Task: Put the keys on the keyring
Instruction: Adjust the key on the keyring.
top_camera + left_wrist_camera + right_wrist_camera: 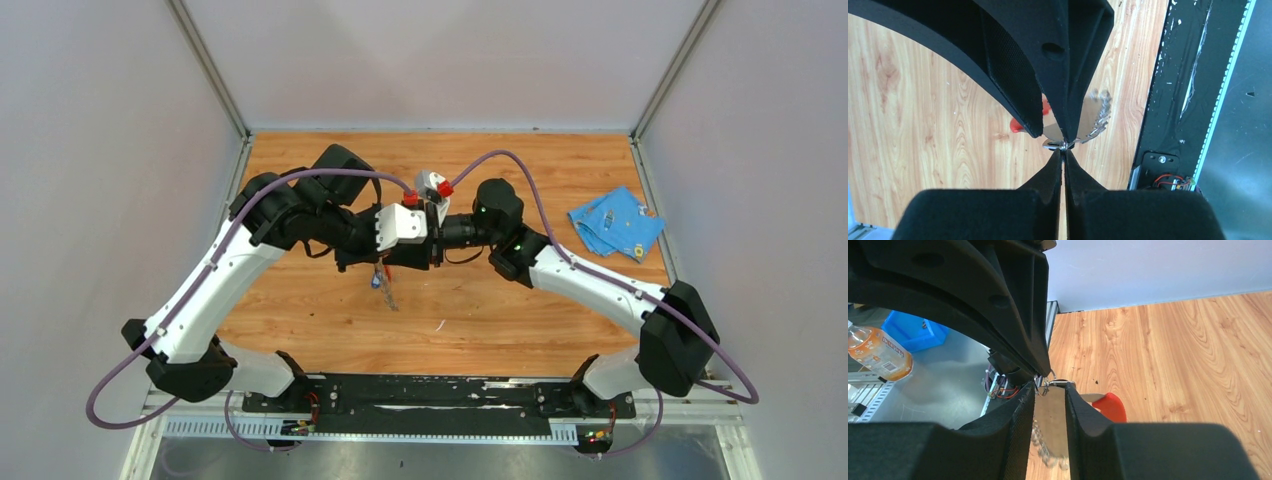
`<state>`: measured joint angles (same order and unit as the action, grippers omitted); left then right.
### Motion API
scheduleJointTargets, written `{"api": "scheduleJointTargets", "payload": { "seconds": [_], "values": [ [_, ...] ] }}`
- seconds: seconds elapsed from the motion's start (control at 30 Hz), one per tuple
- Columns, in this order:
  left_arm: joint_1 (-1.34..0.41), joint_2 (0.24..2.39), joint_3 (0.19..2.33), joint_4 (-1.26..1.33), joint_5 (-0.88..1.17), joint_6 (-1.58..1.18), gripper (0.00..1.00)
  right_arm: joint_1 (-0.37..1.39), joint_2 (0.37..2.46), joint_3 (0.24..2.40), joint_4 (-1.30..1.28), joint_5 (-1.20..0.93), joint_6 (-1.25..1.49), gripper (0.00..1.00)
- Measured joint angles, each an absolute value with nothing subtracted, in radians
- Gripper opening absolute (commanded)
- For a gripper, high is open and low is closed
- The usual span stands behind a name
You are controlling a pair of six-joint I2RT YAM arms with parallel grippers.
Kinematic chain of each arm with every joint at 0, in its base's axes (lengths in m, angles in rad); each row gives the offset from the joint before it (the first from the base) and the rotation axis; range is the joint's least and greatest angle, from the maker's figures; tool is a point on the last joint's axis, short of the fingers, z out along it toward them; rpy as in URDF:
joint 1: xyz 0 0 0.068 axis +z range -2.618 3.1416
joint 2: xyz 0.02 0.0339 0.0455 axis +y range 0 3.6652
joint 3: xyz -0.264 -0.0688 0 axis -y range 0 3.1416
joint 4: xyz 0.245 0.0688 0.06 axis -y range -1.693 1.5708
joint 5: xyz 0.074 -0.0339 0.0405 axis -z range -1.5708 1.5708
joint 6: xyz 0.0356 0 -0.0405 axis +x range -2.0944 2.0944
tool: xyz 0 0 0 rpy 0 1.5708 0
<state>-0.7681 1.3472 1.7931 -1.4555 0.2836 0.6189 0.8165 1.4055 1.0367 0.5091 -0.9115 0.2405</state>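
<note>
Left hand (1063,156) clenched on small metal ring (1058,145); right hand (1049,390) closing on red-and-silver strap keyring (1050,427); keys threaded or not: cannot tell.

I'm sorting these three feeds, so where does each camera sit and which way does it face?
Top external: above and behind the bases, looking down on the table; both arms show whole.
Left wrist: on the left arm, looking along the shut left end effector pinching the keyring.
Right wrist: on the right arm, looking along the right end effector closing on its strap.
Shared: both wrist views show the keyring and the other arm's end effector.
</note>
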Motion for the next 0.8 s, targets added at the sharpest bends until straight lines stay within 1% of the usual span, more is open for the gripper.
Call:
{"api": "scheduleJointTargets", "payload": {
  "seconds": [0.23,0.6,0.73,0.77,0.8],
  "values": [
    [-0.768,1.338,1.788,-1.456,0.284,0.622,0.00,0.817,1.425,1.047,0.500,-0.925,0.244,0.28],
    [-0.768,1.338,1.771,-1.453,0.285,0.633,0.00,0.817,1.449,1.072,0.509,-0.956,0.267,0.21],
    [-0.768,1.338,1.771,-1.454,0.285,0.637,0.00,0.817,1.458,1.074,0.506,-0.973,0.270,0.21],
    [-0.768,1.338,1.771,-1.454,0.285,0.638,0.00,0.817,1.459,1.076,0.504,-0.976,0.270,0.20],
    [-0.768,1.338,1.771,-1.454,0.285,0.638,0.00,0.817,1.462,1.078,0.501,-0.979,0.270,0.16]
  ]
}}
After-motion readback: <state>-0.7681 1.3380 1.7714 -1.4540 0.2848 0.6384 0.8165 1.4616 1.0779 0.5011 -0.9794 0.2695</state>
